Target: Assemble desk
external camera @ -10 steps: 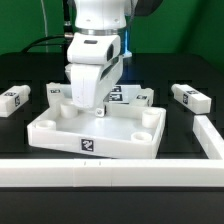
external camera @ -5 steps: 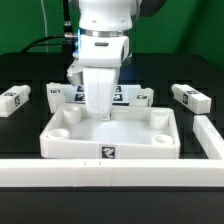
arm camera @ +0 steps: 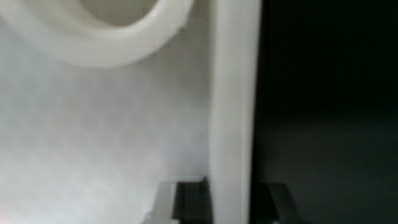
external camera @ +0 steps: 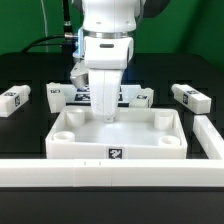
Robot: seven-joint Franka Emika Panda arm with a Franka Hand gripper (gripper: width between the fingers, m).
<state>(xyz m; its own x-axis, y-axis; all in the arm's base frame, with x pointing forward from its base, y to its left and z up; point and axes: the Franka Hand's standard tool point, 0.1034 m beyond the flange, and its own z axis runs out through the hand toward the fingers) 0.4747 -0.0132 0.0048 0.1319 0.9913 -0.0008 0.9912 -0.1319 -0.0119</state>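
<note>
The white rimmed tabletop [external camera: 115, 142] lies hollow side up in the middle of the table, with round sockets in its corners and a tag on its near wall. My gripper [external camera: 107, 117] reaches down onto its far rim and is shut on that rim. In the wrist view the rim wall [arm camera: 231, 110] runs between my two dark fingers [arm camera: 191, 203], next to a round corner socket [arm camera: 125, 30]. White legs with tags lie around: one at the exterior view's left [external camera: 13, 99], one at its right [external camera: 189, 97], and two behind the tabletop [external camera: 60, 94] [external camera: 141, 96].
A long white bar [external camera: 112, 172] spans the foreground, with a short arm [external camera: 211, 135] running back at the exterior view's right. The marker board [external camera: 128, 92] lies behind the tabletop, partly hidden by my arm.
The tabletop has turned from an angled pose to square with the front bar and shifted slightly to the exterior view's right. My gripper moved with it, still shut on the far rim.
</note>
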